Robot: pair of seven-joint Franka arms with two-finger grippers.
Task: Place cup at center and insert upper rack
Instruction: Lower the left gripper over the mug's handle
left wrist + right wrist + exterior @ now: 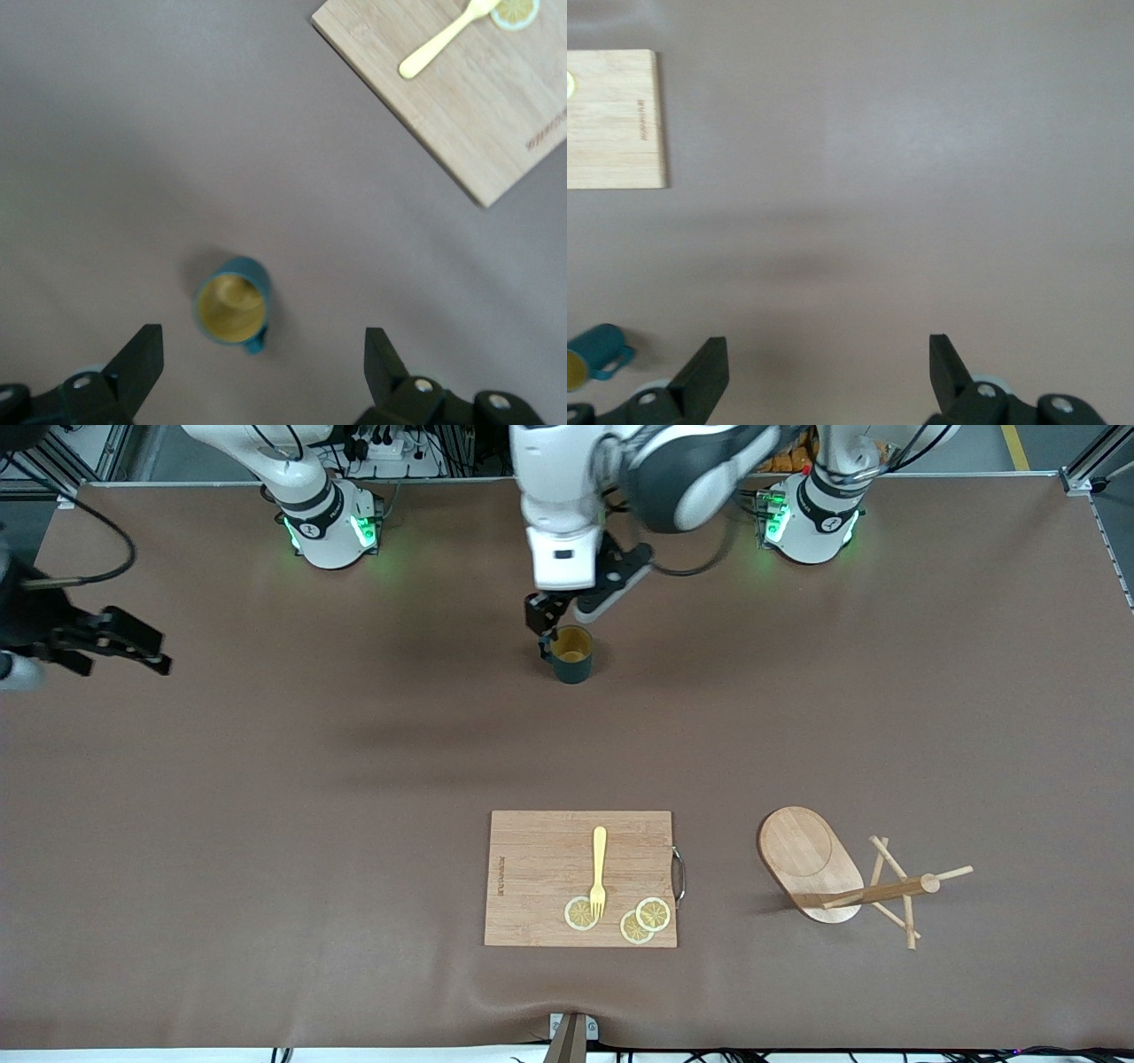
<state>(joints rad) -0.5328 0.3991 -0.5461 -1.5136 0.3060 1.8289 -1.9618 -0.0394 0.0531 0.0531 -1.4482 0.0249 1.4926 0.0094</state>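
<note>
Hovering wide open over the upright cup, left gripper — right gripper waits open — glazed, rigid, likely slippery; pinch the rim wall.

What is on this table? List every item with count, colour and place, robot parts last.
cup: 1, dark teal, yellowish inside, upright mid-table near the bases.
cutting board: 1, light wood, nearer the front camera than the cup.
fork: 1, pale yellow, on the board.
lemon slices: 3, yellow, on the board.
mug tree: 1, light wood, upright beside the board, toward the left arm's end.
left gripper: 1, black, open, over the cup.
right gripper: 1, black, open, waiting at the right arm's end.
</note>
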